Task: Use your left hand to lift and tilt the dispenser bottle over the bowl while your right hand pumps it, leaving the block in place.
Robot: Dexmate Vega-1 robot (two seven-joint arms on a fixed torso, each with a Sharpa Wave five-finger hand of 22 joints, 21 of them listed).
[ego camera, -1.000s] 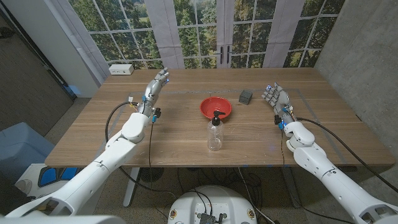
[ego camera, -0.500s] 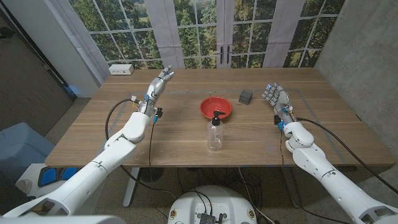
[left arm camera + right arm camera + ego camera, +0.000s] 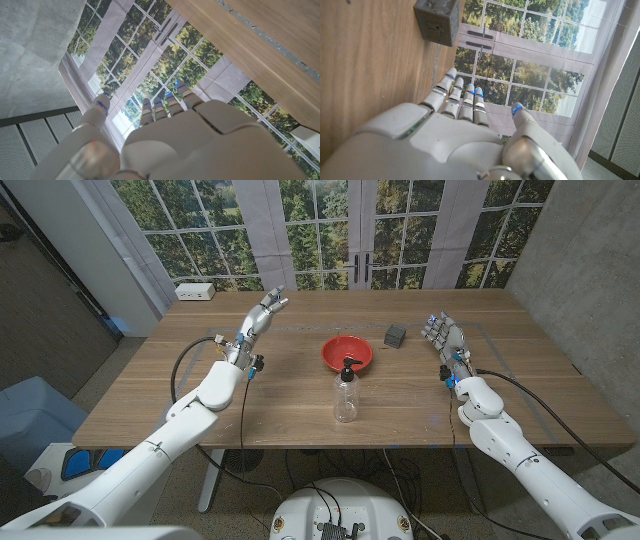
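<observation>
Hidden or unclear: The liquid level inside the dispenser bottle [image 3: 346, 394] cannot be made out; the clear body is seen through to the wood. The block's [image 3: 396, 334] faces are too small to read in the head view; in the right wrist view the block [image 3: 436, 21] is cut off at the picture's edge, and small marks on its grey face are seen. The palms of both hands are turned toward the wrist cameras, so their backs are not shown there.

Dispenser bottle: A clear plastic body with a black pump head is seen standing upright on the wooden table [image 3: 300, 402], at the middle, just near of the bowl. It is touched by neither hand.

Bowl: A red, round, shallow bowl [image 3: 348, 353] is set just beyond the bottle; its near rim is partly covered by the pump head.

Block: A small dark grey cube is placed to the right of the bowl and slightly farther away, apart from it.

Left hand: The left hand [image 3: 264, 311] is raised over the far left part of the table, well apart from the bottle. Its fingers [image 3: 165, 106] are stretched out and apart, and nothing is held.

Right hand: The right hand [image 3: 443, 333] is held up right of the block, near it but not touching. Its fingers [image 3: 454, 92] are extended side by side, the thumb set apart, and nothing is grasped.

Background: A white box [image 3: 195, 291] lies at the far left corner of the table, before the windows.
</observation>
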